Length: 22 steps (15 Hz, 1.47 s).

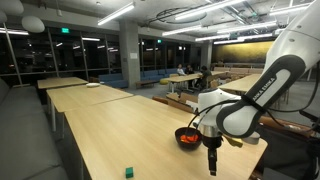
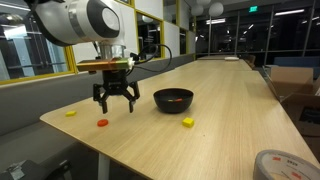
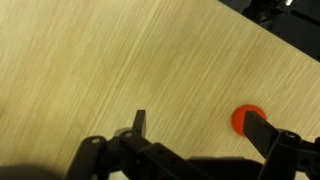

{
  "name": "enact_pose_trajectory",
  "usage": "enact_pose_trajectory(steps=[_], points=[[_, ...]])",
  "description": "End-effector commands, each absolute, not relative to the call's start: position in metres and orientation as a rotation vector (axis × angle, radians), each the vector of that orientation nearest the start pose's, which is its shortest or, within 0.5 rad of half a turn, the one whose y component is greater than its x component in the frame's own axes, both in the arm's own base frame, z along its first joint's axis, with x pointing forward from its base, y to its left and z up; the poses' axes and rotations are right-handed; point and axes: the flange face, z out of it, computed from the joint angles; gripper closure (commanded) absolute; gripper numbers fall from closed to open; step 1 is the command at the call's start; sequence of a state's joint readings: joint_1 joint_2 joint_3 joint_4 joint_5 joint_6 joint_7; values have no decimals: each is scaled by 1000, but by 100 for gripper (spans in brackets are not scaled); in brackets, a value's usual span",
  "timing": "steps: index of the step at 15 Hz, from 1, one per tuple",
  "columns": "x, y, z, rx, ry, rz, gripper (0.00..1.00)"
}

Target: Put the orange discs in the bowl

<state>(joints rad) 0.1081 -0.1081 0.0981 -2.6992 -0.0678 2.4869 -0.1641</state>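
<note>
The black bowl (image 1: pixel 187 137) (image 2: pixel 173 99) stands on the wooden table, with orange-red pieces showing inside it. One orange disc (image 2: pixel 102 123) lies flat on the table in front of the bowl. In the wrist view this disc (image 3: pixel 241 120) sits beside one fingertip, partly hidden by it. My gripper (image 2: pixel 116 101) (image 1: pixel 212 160) (image 3: pixel 198 122) is open and empty. It hangs pointing down just above the table, beside the bowl and a little above the disc.
A yellow piece (image 2: pixel 71 113) lies near the table edge and another yellow piece (image 2: pixel 188 122) lies in front of the bowl. A small green block (image 1: pixel 129 171) lies further along the table. A grey round squat object (image 2: pixel 283 165) sits at the near corner.
</note>
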Motion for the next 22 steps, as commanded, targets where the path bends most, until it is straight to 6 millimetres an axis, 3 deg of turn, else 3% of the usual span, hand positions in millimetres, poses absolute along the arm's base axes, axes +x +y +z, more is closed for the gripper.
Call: enact_pose_trajectory(steps=[1,2,8,22], points=[[347,92,254,-3069,-562,41,0],[371,105,259,-3050,-533,1,0],[372,135,260,-3021,-509,-145,0],[361,147,211,-3105,-314,-43,0]])
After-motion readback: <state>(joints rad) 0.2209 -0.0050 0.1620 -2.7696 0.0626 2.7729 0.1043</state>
